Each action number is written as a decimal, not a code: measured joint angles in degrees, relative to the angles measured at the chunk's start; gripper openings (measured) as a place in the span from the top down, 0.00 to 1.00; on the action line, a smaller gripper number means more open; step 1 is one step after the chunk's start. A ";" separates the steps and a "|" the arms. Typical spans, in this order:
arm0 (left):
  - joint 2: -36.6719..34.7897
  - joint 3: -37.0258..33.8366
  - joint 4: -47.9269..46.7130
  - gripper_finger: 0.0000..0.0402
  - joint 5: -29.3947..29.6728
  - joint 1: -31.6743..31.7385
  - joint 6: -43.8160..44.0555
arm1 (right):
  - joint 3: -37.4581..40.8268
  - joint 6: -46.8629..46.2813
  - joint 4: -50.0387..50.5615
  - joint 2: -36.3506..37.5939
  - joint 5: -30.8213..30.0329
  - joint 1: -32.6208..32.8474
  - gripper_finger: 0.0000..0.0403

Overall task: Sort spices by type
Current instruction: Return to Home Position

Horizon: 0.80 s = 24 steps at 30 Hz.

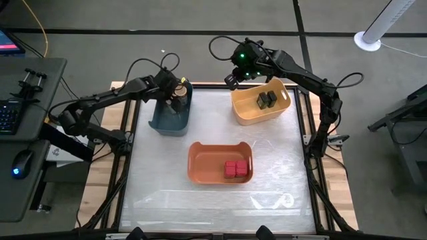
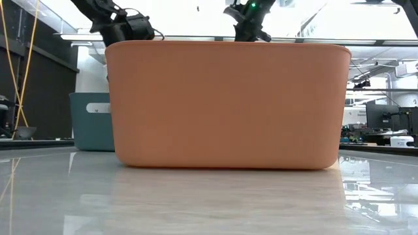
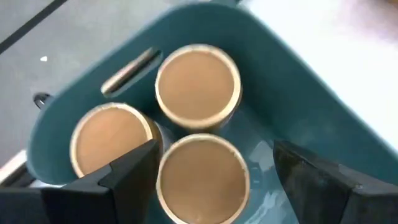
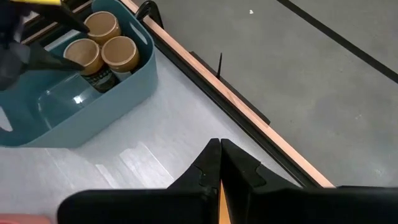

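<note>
High view: red tins (image 1: pixel 234 169) sit in the orange bin (image 1: pixel 195 163); behind, dark containers (image 1: pixel 266 100) in the yellow bin (image 1: pixel 245 113), right gripper (image 4: pixel 219 148) pressed together alongside; tan-lidded jars (image 3: pixel 198 84) in the blue bin (image 1: pixel 165 124) under the spread, empty left gripper (image 3: pixel 216 155). Sorting looks finished.

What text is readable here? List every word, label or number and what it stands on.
No text can be read anywhere.
blue bin: a small pale mark on its wall, too small to read.
round jars: dark labels on their sides, too blurred to read.
</note>
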<state>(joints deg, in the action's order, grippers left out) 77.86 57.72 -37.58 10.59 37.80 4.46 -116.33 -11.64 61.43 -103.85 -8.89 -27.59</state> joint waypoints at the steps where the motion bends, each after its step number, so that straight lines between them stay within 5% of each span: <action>1: -0.01 1.07 -0.77 0.26 -0.02 0.00 -0.04 | 0.00 0.03 0.00 0.00 0.05 0.00 1.00; 10: -1.90 12.91 -7.08 0.26 -0.14 -0.21 -1.98 | 0.00 0.09 0.00 0.00 0.35 0.00 1.00; 15: -7.53 12.17 -8.11 0.33 -3.50 -2.25 -2.09 | 0.00 0.70 0.00 0.00 0.35 0.00 1.00; 24: -21.70 -9.85 -0.89 0.96 -6.98 -8.01 5.00 | 0.00 2.57 0.02 0.00 0.57 -0.09 1.00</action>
<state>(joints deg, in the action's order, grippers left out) 56.15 47.87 -38.48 3.61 29.79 9.46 -116.33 -9.08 61.45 -103.85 -8.32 -27.68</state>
